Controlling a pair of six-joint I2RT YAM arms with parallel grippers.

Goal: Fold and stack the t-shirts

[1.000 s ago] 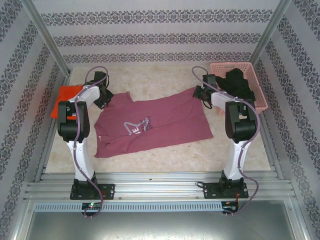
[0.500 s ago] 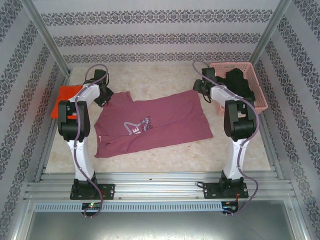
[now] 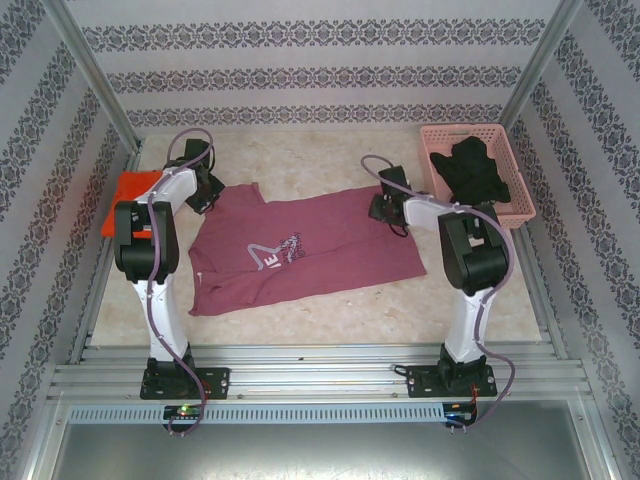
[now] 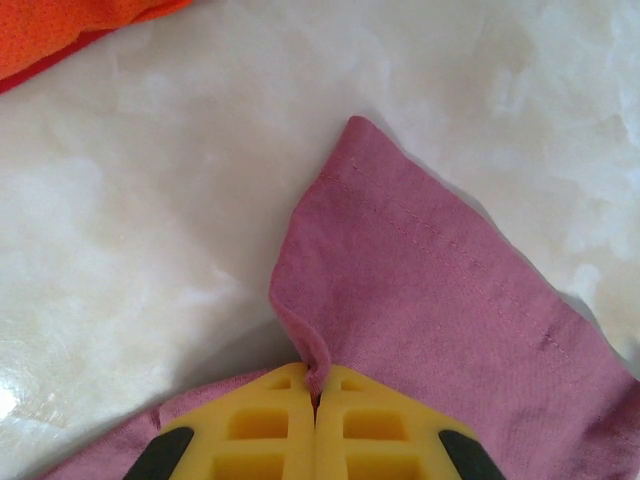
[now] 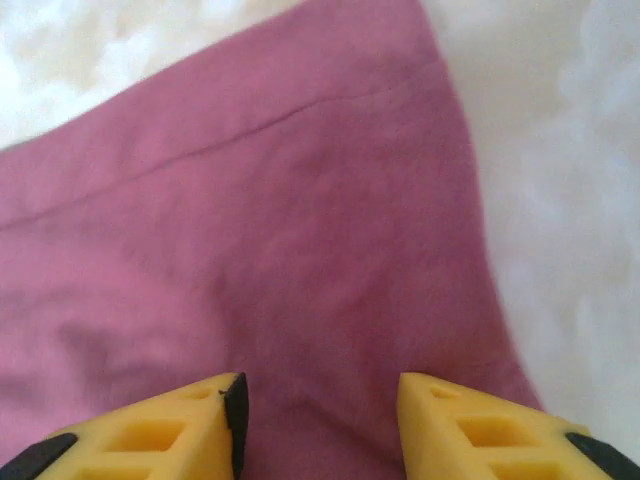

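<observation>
The task is looking barely begun: the maroon shirt (image 3: 300,245) is lying chest print partly covered, across the middle of the surface (image 3: 320,160), with its near side already folded over lengthwise. The orange shirt (image 3: 125,188) is sitting at the far left edge, partly behind the left arm, so I cannot tell whether it is properly folded; nothing is lying on top of it. The left hand (image 4: 316,395) is pressed together on a small ridge of the maroon shirt near its far left corner (sleeve or shoulder, the close view is not making clear which). The right hand (image 5: 320,415) is hanging spread over the shirt's far right corner, just inside the stitched hem, gripping nothing; whether its tips are touching the cloth is hard to judge. By my reckoning, folding the maroon shirt and placing it with the orange one is all remaining to be done. A pink basket (image 3: 455,132) at the far right is holding dark clothes (image 3: 475,172), and whether those are more shirts waiting their turn is not showing.
</observation>
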